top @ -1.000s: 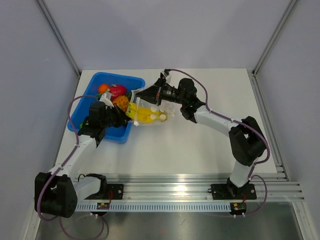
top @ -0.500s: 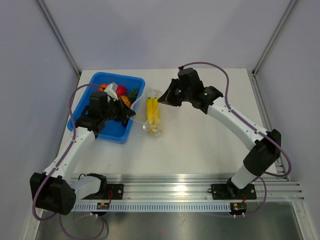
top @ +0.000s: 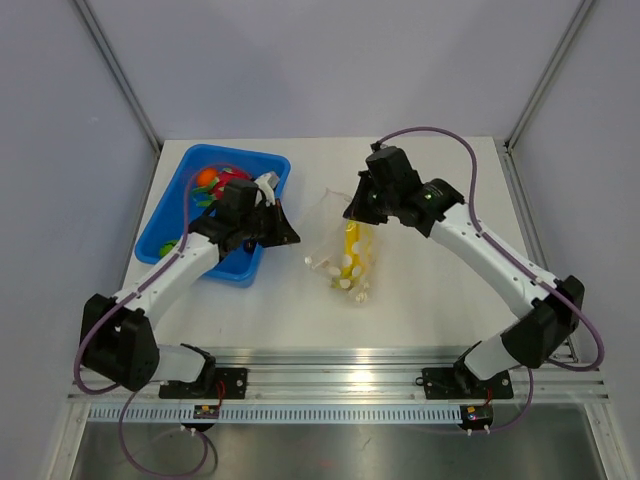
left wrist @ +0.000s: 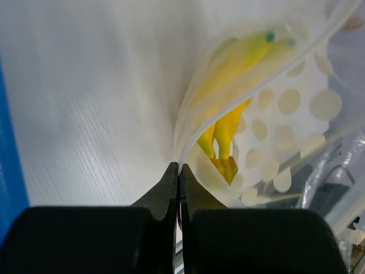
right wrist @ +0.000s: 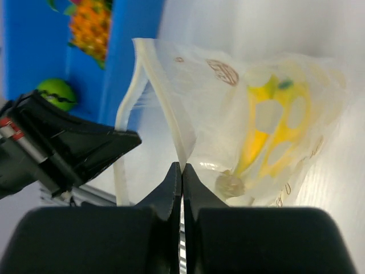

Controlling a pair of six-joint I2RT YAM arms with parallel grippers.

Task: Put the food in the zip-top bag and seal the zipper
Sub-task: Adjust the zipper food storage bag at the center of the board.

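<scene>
Bag (top: 327, 215), clear and crinkled, sits mid-table with a yellow banana (top: 351, 250) inside, stretched between two robot arms. The left gripper (top: 293, 238) has its jaws pressed together on the bag's near-left edge, and the right gripper (top: 352, 212) pinches the zipper (right wrist: 171, 123) at the mouth, whose two edges stand apart in the right wrist view. To the left, a blue bin (top: 152, 238) holds more toy food (top: 206, 177), including orange and green pieces.
</scene>
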